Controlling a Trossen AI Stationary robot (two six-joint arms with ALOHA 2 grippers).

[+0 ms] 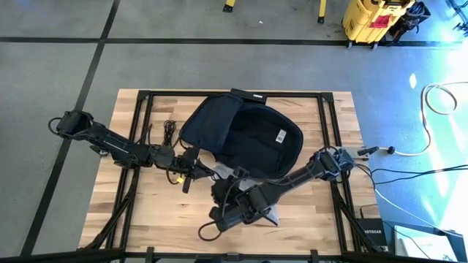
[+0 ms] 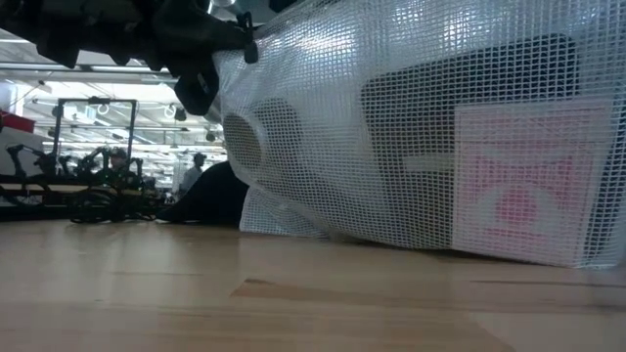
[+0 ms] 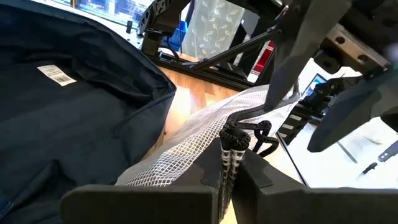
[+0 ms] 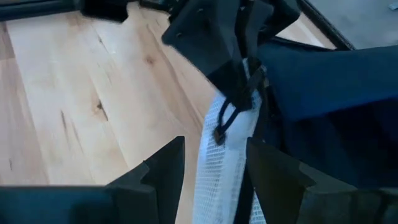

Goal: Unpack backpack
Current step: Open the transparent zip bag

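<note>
The backpack [image 1: 245, 135] lies open toward the far middle of the wooden table [image 1: 314, 219], flap thrown back, dark lining up, a small white label [image 1: 280, 135] showing inside. A white mesh pouch [image 3: 205, 140] hangs by its cord at the bag's near edge; from table height it fills most of the sight line, with a pink-and-white card [image 2: 523, 186] visible through the mesh. The left gripper [image 1: 191, 173] sits just in front of the backpack's near-left edge, clenched tight on the pouch's black zipper cord [image 3: 231, 155]; the cord runs straight between its closed fingers. The right arm reaches in from the right, and the right gripper [image 1: 227, 213] is high over the near middle of the table, fingers partly spread with the strip of mesh between them. Whether they press the mesh I cannot tell. A loose black cable [image 1: 170, 130] lies left of the bag.
</note>
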